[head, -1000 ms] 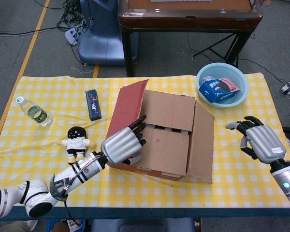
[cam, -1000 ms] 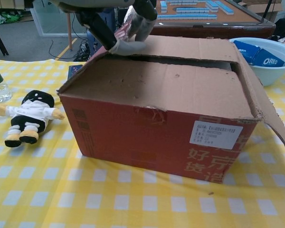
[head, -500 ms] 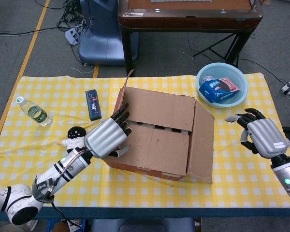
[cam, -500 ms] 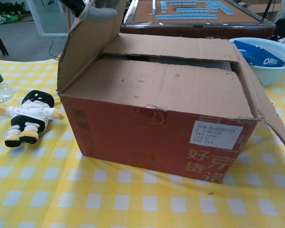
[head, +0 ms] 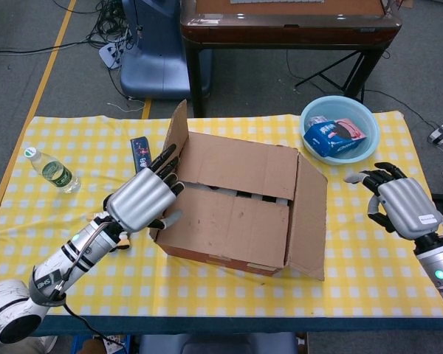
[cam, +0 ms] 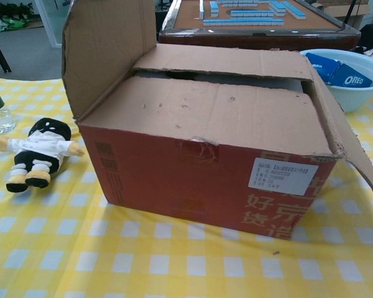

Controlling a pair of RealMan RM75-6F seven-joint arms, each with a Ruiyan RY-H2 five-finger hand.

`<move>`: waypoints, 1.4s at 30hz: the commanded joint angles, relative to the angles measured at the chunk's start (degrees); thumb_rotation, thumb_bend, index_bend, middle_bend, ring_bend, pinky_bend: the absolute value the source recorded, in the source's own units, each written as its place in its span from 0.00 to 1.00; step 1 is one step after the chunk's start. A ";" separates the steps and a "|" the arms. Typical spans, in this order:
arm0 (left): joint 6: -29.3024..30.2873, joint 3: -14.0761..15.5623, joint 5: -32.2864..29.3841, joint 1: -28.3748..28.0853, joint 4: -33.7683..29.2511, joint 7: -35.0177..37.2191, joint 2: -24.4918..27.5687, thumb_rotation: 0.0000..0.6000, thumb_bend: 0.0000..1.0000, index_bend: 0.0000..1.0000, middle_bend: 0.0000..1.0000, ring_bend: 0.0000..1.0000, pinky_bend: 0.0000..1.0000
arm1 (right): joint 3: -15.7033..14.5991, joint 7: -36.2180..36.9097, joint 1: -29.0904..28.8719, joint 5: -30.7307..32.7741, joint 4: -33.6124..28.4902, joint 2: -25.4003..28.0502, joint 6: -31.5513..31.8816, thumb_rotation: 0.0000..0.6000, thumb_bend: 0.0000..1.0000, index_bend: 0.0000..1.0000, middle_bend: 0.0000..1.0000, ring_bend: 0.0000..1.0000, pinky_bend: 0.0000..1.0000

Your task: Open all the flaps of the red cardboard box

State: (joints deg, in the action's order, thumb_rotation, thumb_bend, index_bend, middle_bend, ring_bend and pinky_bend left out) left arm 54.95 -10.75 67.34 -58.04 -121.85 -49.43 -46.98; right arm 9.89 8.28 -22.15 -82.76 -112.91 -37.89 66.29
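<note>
The red cardboard box [cam: 205, 174] sits mid-desk. Its left flap [cam: 105, 53] stands upright and its right flap [head: 310, 221] hangs open; two long flaps [cam: 211, 115] remain closed. The left hand [head: 140, 200] touches the raised flap with fingers extended, holding nothing. The right hand [head: 399, 206] is empty, fingers loosely spread.

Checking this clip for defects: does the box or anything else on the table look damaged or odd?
The red cardboard box is worn: torn tape residue on its front edge, a ragged tear along the right flap, scuffed top flaps. The doll lies on its back. Nothing looks spilled.
</note>
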 commanded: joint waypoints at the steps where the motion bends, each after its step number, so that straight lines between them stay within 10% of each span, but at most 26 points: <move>1: 0.20 0.22 1.19 0.85 0.15 0.82 1.12 0.33 0.43 0.56 0.50 0.17 0.00 | 0.03 0.11 -0.04 0.09 0.09 -0.02 -0.09 1.00 1.00 0.28 0.33 0.29 0.14; 42: 3.21 1.66 -2.35 7.22 2.80 1.68 3.81 0.33 0.43 0.51 0.48 0.15 0.00 | -0.06 0.20 -0.90 -0.42 1.43 -1.34 -1.71 1.00 0.99 0.28 0.33 0.29 0.14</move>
State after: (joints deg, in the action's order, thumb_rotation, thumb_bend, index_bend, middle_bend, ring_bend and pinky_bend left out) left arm 57.75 -9.13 65.26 -51.25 -119.35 -48.23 -42.82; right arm 9.88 8.61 -22.94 -83.05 -111.48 -39.11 64.71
